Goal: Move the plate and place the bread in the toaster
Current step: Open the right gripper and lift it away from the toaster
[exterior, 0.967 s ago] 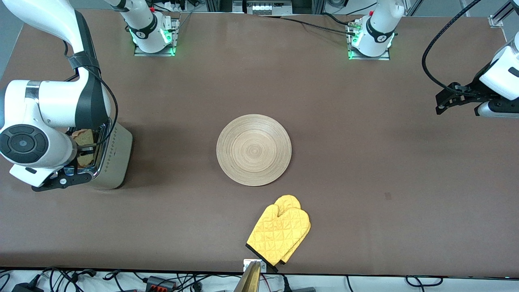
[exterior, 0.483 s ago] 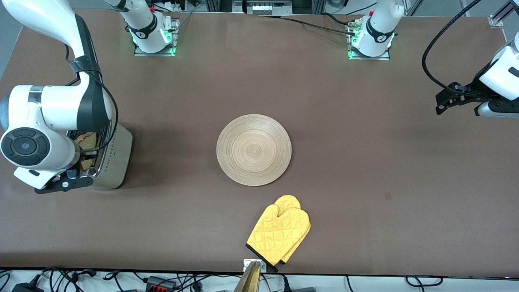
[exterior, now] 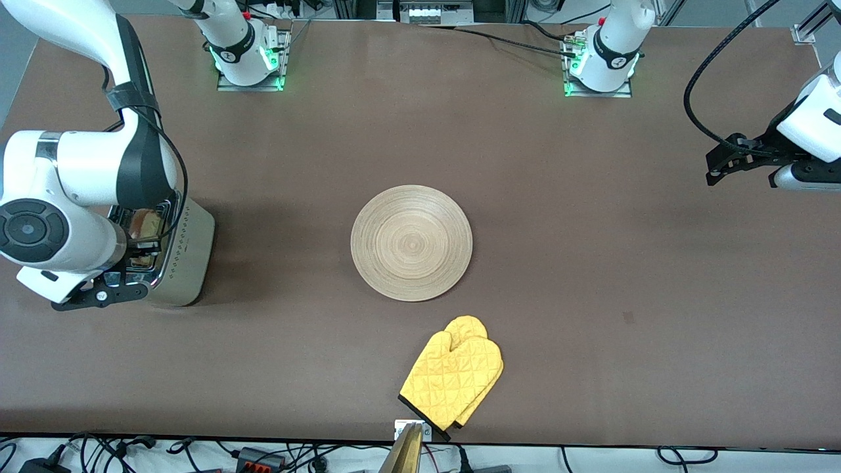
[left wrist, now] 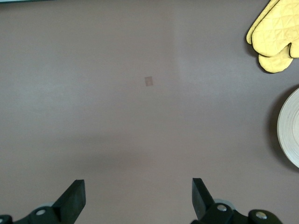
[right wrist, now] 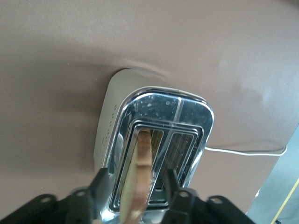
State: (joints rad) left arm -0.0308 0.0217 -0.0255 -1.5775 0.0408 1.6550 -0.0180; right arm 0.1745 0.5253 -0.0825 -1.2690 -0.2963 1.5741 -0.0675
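Note:
The silver toaster (exterior: 187,256) stands at the right arm's end of the table. The bread (exterior: 146,225) stands upright in the toaster slot on the dotted side, its crust edge sticking out (right wrist: 142,158). My right gripper (exterior: 141,246) hangs over the toaster (right wrist: 187,112). In its wrist view the gripper (right wrist: 135,175) is open, a finger on each side of the bread and apart from it. The wooden plate (exterior: 411,243) lies empty mid-table. My left gripper (exterior: 713,172) waits open (left wrist: 138,200) over the left arm's end of the table.
A yellow oven mitt (exterior: 453,380) lies nearer to the front camera than the plate, close to the table's edge. It also shows in the left wrist view (left wrist: 273,44) beside the plate's rim (left wrist: 290,128). The toaster's white cord (right wrist: 243,151) trails off it.
My right hand has shifted slightly over the toaster. The bread stays in the slot. The left arm, plate and mitt have not moved.

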